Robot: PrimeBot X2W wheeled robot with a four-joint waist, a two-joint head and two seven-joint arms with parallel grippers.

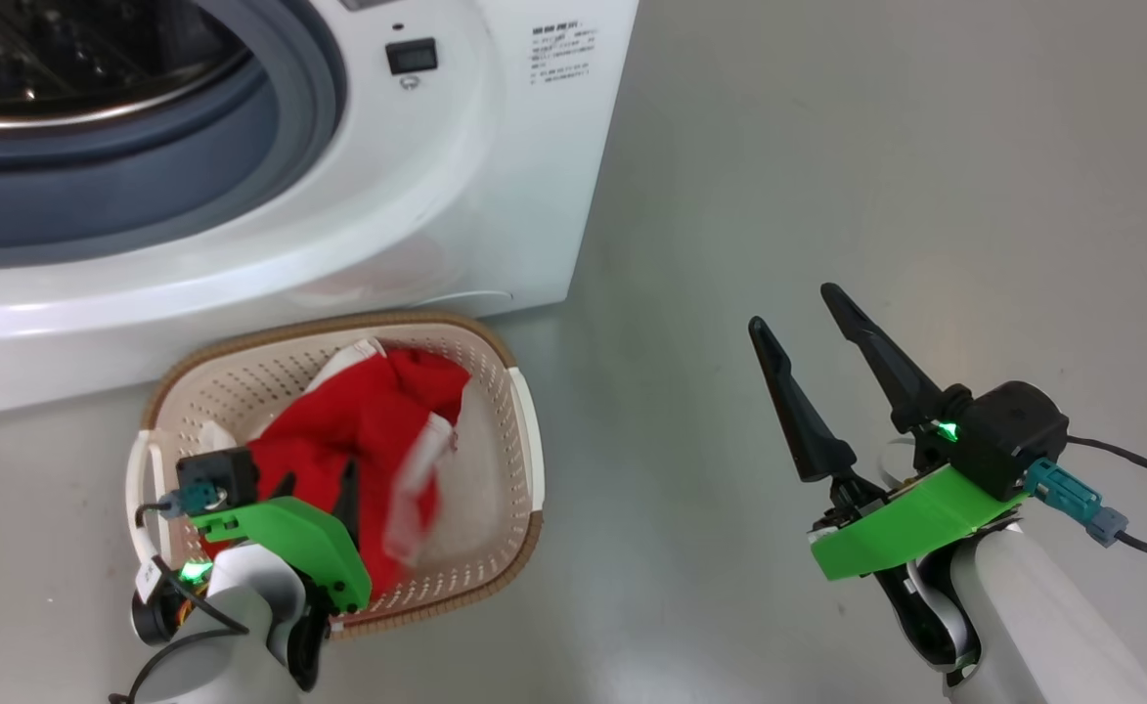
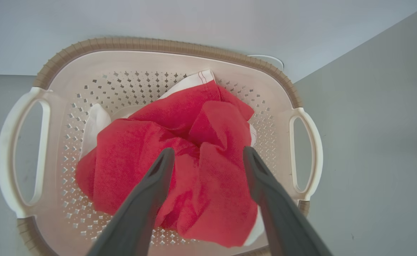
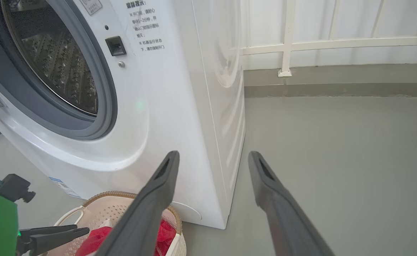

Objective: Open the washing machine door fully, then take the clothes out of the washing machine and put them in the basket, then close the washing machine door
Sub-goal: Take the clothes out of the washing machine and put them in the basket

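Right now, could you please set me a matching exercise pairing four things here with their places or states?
Things:
1. clothes
2. basket
3. left gripper
4. right gripper

Places or states:
a. on the floor before the washing machine
b. jaws apart over bare floor
c. heaped in the basket
d. jaws apart above the clothes

Pairs: 1-c, 2-a, 3-d, 4-b.

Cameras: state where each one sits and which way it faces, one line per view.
Head view: on the head, looking down at the washing machine, basket and clothes; left gripper and right gripper show.
Left wrist view: above the basket, looking down onto the clothes between its own open fingers.
Right wrist view: low, facing the washing machine; own fingers show.
Shared by all: basket and clothes.
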